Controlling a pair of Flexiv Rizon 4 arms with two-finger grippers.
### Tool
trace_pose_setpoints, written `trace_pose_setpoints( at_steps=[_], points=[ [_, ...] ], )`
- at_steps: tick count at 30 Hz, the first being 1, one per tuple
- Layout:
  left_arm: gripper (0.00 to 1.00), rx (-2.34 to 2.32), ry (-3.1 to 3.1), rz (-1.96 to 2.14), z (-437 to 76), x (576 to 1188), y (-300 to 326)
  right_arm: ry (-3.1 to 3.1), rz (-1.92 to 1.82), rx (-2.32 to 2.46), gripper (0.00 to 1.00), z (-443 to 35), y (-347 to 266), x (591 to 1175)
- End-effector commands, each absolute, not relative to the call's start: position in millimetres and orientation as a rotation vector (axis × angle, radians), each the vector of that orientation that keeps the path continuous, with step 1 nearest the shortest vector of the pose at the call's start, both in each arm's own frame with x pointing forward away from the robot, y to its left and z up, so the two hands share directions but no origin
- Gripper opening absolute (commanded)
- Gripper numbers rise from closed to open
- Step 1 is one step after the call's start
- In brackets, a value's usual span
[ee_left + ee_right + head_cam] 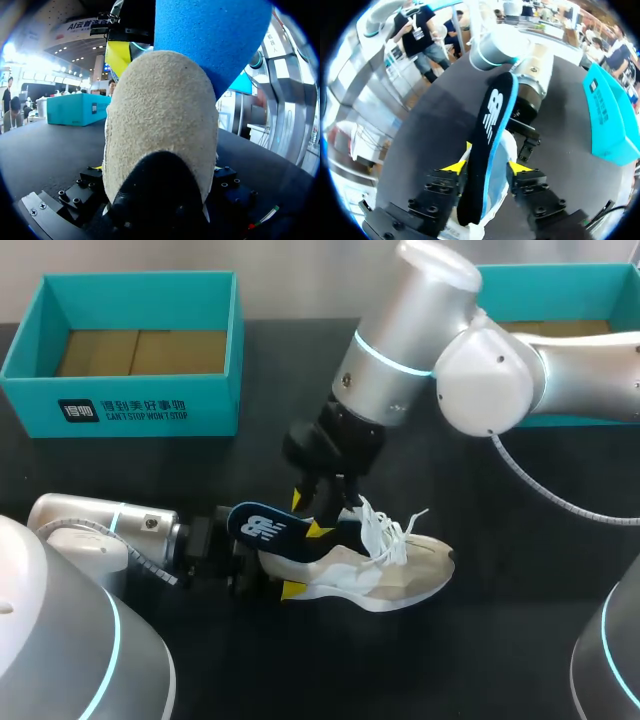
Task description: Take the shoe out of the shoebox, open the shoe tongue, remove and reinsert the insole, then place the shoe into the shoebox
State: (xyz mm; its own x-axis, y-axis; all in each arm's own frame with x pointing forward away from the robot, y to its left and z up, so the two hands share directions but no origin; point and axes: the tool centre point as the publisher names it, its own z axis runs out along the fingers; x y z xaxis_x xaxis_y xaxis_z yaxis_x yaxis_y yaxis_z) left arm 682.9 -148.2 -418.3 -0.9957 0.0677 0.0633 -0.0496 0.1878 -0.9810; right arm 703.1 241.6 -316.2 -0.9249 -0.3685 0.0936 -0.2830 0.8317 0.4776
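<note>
Roughly, we judge ourselves about halfway through. Nearest us, the left gripper (288, 575) lies low on the table (520, 650) at the heel of the shoe (390, 580), its fingers closed on that heel from either side as best we can tell; in the left wrist view the pale heel fills the space between them. The shoe rests on its sole on the table, toe pointing away from the left gripper, so the first step, taking it out of the shoebox (120, 410), is done. Its laces (388, 528) lie loose over the opening, which suggests the tongue has been pulled open, though we cannot make out the tongue itself. Just beyond the heel, the dark insole (262, 527) juts up out of the shoe, one end inside it and the other out over the left gripper. The right gripper (308, 515) hangs above the shoe and straddles the insole without gripping it, a yellow tip on either side. Whether the insole is coming out or going back in we cannot say. Left to do, in our judgement: finish the insole step, then lift the shoe into the shoebox, which stands open well beyond the heel end of the shoe; a second box (570, 290) stands beyond the toe end, behind the right arm.
</note>
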Motion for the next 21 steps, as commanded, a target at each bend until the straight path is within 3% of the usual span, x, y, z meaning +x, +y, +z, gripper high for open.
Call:
trace_pose_setpoints(
  at_steps=[1,7,9,21],
  points=[
    [0.00,-0.016,-2.350,1.944,-418.4,683.0,-148.6,-2.860,-0.654,0.413,0.82,-306.8,236.2,702.2],
    [0.00,-0.016,-2.350,1.944,-418.4,683.0,-148.6,-2.871,-0.610,0.283,0.82,-301.4,236.2,699.0],
    [0.00,-0.016,-2.350,1.944,-418.4,683.0,-148.6,-2.880,-0.550,0.200,1.00,-299.5,236.7,697.6],
    [0.00,-0.016,-2.350,1.944,-418.4,683.0,-148.6,-2.889,-0.515,0.166,1.00,-298.1,237.3,697.5]
  ],
)
